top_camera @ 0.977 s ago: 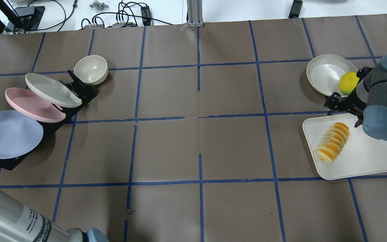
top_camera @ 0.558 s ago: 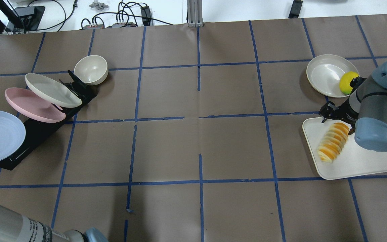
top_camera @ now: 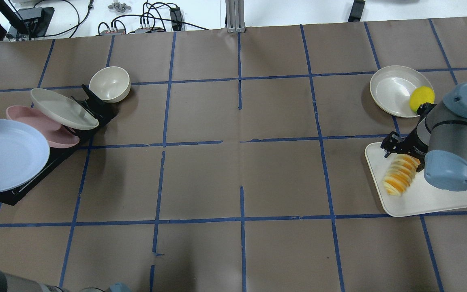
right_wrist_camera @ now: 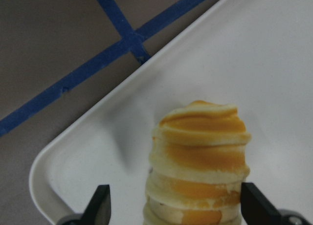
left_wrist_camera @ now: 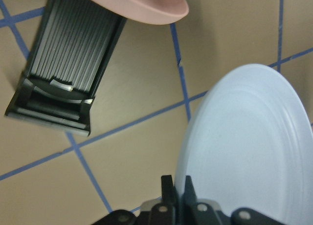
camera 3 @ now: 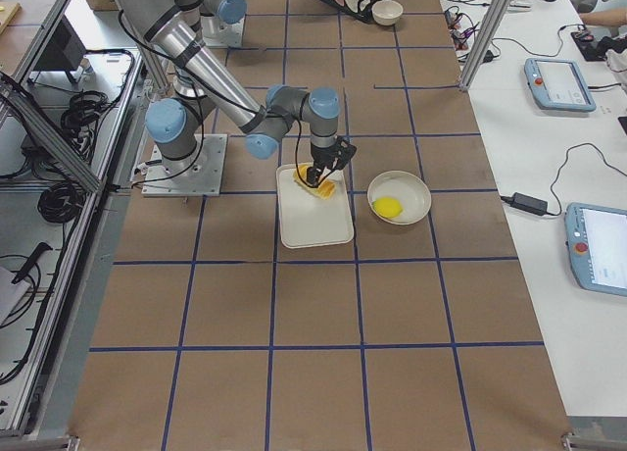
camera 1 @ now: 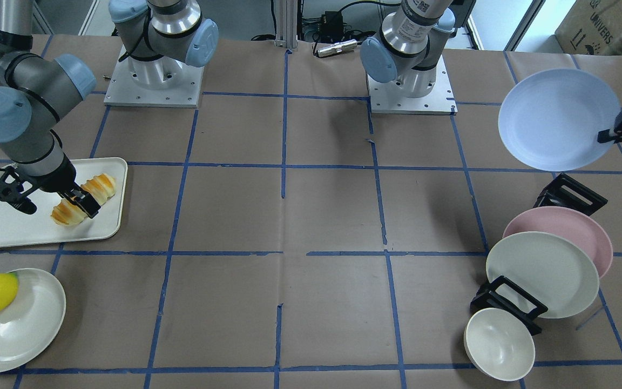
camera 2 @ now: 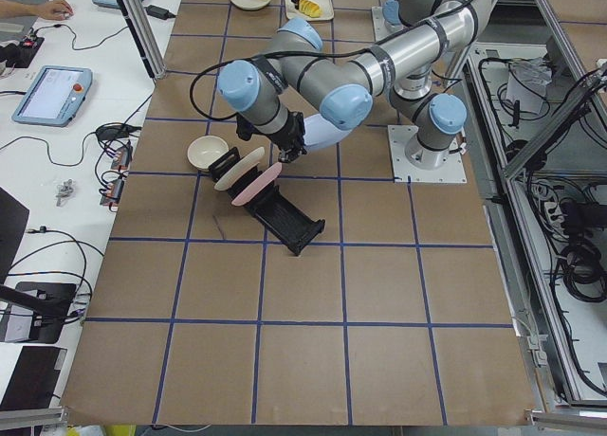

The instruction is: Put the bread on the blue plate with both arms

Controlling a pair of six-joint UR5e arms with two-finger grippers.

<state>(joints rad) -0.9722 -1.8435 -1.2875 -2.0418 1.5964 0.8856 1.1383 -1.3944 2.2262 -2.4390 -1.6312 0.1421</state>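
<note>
- The left pincer [camera 1: 609,135] is clamped on the rim of the blue plate [camera 1: 554,119] and holds it in the air, clear of the black rack [camera 1: 570,195] and tilted rather than flat.
- The bread [camera 1: 97,189] lies on the cream tray [camera 1: 8,229] at the far end of the desk [camera 1: 311,227], well apart from the plate.
- The right pincer [right_wrist_camera: 178,205] is spread wide, one finger on each side of the bread, with gaps showing; it grips nothing.
- Done, as I judge it: the plate is fetched and the bread is lined up for a grasp.
- Left: close on the bread, lift it, bring plate and bread together, and set the bread on the plate.
</note>
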